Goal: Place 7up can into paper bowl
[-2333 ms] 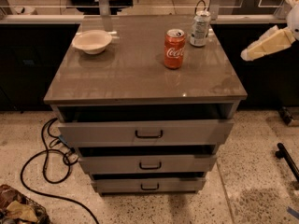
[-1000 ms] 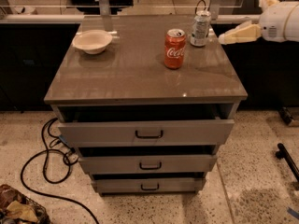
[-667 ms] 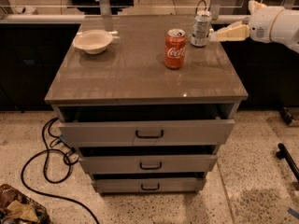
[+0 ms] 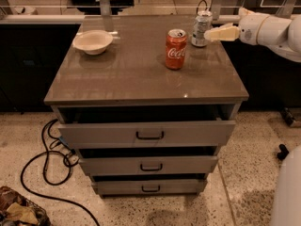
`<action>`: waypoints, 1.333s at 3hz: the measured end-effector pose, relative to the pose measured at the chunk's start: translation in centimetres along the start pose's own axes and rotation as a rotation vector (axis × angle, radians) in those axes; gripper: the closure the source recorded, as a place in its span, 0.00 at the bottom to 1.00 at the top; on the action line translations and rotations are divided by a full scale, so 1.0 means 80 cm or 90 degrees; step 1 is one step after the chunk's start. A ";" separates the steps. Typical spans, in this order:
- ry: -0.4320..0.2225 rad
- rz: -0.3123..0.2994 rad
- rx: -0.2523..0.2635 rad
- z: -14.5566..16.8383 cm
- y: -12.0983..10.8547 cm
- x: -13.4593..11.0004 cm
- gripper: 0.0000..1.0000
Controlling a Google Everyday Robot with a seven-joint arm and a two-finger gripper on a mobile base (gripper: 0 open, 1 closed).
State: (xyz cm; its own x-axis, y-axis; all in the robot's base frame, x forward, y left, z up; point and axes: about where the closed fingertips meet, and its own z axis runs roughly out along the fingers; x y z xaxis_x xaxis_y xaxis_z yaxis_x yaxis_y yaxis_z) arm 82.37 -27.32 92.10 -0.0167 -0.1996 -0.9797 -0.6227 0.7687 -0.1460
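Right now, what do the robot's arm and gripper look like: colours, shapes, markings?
The gripper, beside the 7up can at the back right, is a cream, tapering wedge. The arm behind it is white, smooth and rounded, with small dark dots near the wrist. No cables show.

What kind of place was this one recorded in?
Probably a lab or office workspace: a grey drawer cabinet with drawers ajar, a loose cable on the speckled floor. The gripper is beside the 7up can.
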 end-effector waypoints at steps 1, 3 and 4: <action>-0.013 0.023 -0.006 0.023 -0.006 0.005 0.00; -0.040 0.059 -0.041 0.070 0.009 0.009 0.00; -0.051 0.080 -0.061 0.090 0.017 0.016 0.00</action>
State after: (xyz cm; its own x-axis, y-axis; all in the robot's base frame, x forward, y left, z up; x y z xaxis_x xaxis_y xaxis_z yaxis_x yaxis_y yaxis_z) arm 87.16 -22.13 89.65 -0.0390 -0.0542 -0.9978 -0.6917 0.7221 -0.0122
